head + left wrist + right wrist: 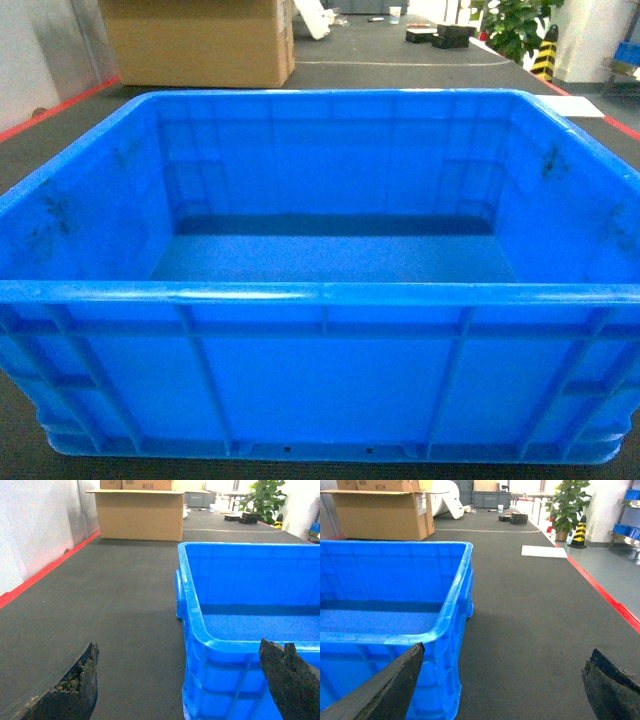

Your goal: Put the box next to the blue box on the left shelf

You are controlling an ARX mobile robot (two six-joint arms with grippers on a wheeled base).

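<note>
- Dark grey ribbed carpet floor (530,610) edged by a red painted floor line (600,592).
- Large open brown cardboard carton (140,512) at the far end.
- Green leafy potted plant (567,505) beside a yellow-and-black striped cone (578,532).
- Flat white rectangular sheet (544,551) lies on the floor.

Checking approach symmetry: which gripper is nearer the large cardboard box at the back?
Left. The left gripper straddles the blue plastic crate's left corner, the cardboard box ahead; the right gripper straddles the opposite corner.

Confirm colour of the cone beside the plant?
Cone: yellow and black stripes, clearest in the right wrist view.
</note>
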